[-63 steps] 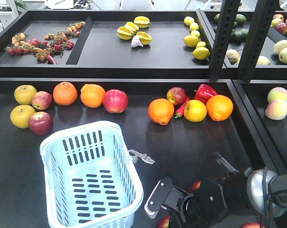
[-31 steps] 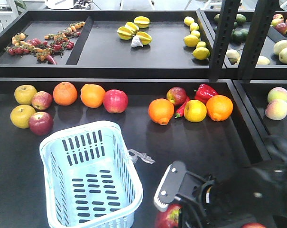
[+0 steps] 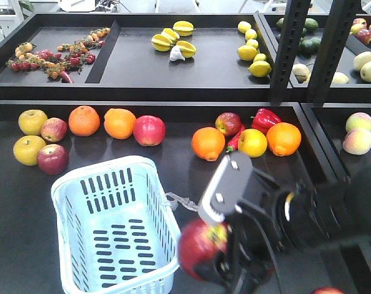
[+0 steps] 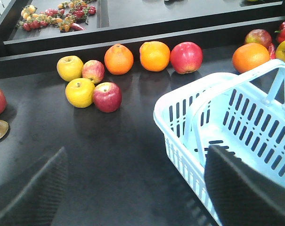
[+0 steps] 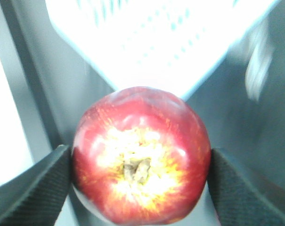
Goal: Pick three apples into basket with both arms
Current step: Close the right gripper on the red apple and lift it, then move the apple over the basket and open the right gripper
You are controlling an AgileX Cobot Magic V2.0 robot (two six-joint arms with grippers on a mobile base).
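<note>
My right gripper (image 5: pixel 140 190) is shut on a red apple with a yellowish blush (image 5: pixel 140 155), seen stem-end on. In the front view that apple (image 3: pixel 196 242) hangs in the air just off the front right corner of the white slotted basket (image 3: pixel 99 166), with the black right arm (image 3: pixel 302 214) behind it. The basket holds nothing. A dark red apple (image 3: pixel 53 158) lies at the left and another (image 3: pixel 228 123) among the fruit at the back. In the left wrist view my left gripper (image 4: pixel 137 197) is open over bare black table, left of the basket (image 4: pixel 168 141).
Yellow apples (image 3: pixel 29 150), oranges (image 3: pixel 84 120), a pinkish-red apple (image 3: pixel 149 130) and a red pepper (image 3: pixel 266 118) line the back of the table. A raised shelf edge (image 3: pixel 142 92) and black posts (image 3: pixel 289 49) stand behind. A clear plastic scrap (image 3: pixel 182 202) hangs off the basket.
The right arm has risen from the bottom edge of the front view, carrying the apple up and to the left until it is beside the basket's corner. The basket and other fruit have not moved.
</note>
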